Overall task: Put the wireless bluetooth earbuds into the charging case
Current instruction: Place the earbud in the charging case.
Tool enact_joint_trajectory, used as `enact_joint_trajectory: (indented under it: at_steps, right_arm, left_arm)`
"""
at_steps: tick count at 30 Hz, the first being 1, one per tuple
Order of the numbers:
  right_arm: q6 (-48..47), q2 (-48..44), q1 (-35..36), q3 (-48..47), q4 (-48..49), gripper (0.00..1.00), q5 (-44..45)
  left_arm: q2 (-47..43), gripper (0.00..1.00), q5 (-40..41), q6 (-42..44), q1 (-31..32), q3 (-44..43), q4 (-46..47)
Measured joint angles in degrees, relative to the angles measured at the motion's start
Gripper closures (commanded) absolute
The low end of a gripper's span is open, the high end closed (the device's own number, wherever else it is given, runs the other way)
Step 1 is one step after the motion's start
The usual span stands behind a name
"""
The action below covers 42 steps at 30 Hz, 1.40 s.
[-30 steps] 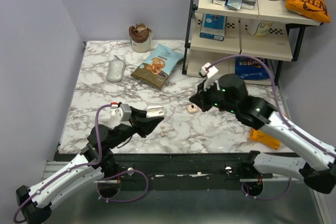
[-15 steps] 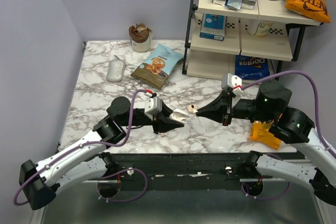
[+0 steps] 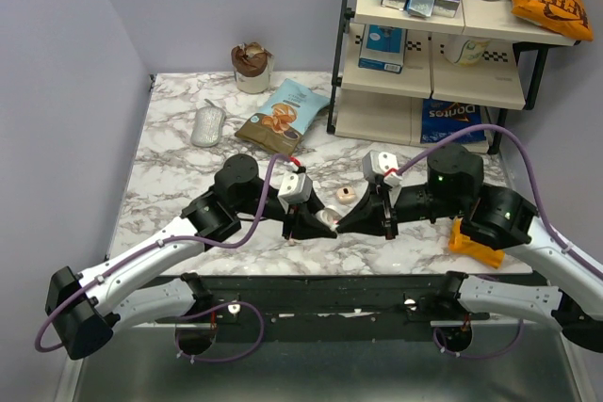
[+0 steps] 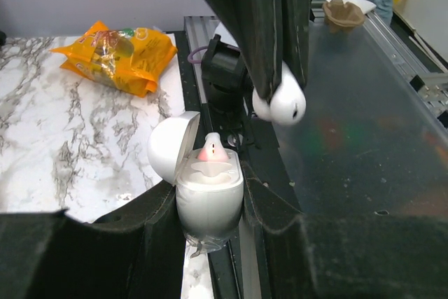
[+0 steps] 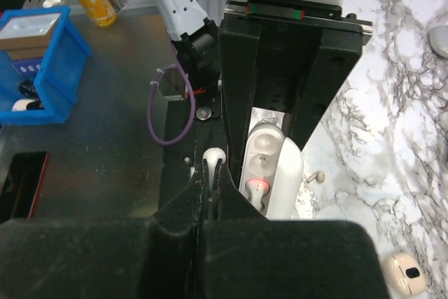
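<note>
The left end effector (image 3: 316,224) clamps the open case (image 4: 208,197) over the counter's (image 3: 188,185) near edge and the right end effector (image 5: 209,185) pinches an earbud (image 4: 285,101) just beside it, so slight misalignment could catch the earbud on the rim and drop it.

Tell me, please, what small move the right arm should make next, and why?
Probably ease the right tool sideways until its earbud sits over the charging case: the left tool holds the case with its lid open, and the earbud is beside the opening.
</note>
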State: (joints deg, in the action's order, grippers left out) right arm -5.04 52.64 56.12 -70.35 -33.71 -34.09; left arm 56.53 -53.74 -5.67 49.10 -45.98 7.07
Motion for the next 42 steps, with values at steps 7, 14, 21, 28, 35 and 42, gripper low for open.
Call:
enact_joint_trajectory:
  at_steps: [7,14,21,28,35,42]
  right_arm:
    - [-0.66,1.29,0.96,0.02,-0.24,0.99,0.68]
    - [-0.96,1.42,0.96,0.42,0.63,0.99,2.29]
    - [-1.03,1.88,1.18,0.92,1.62,0.99,3.78]
    - [-0.37,1.31,1.20,2.69,4.50,0.99,5.92]
    - [1.95,-0.74,1.29,6.95,10.27,0.99,8.81]
    - [3.50,-1.92,1.33,8.81,13.09,0.99,9.60]
  left_arm:
    - [0.55,1.00,-1.57,-0.13,0.00,-0.11,0.02]
    - [0.55,1.00,-2.45,-0.55,0.00,-0.11,0.11]
    - [0.55,1.00,-2.54,-1.70,0.00,-0.09,0.79]
    - [0.52,1.00,-2.51,-3.17,-0.28,0.33,2.10]
    - [0.52,1.00,-2.34,-4.72,-0.33,1.31,4.46]
    - [0.52,1.00,-2.12,-5.99,-0.35,1.92,6.73]
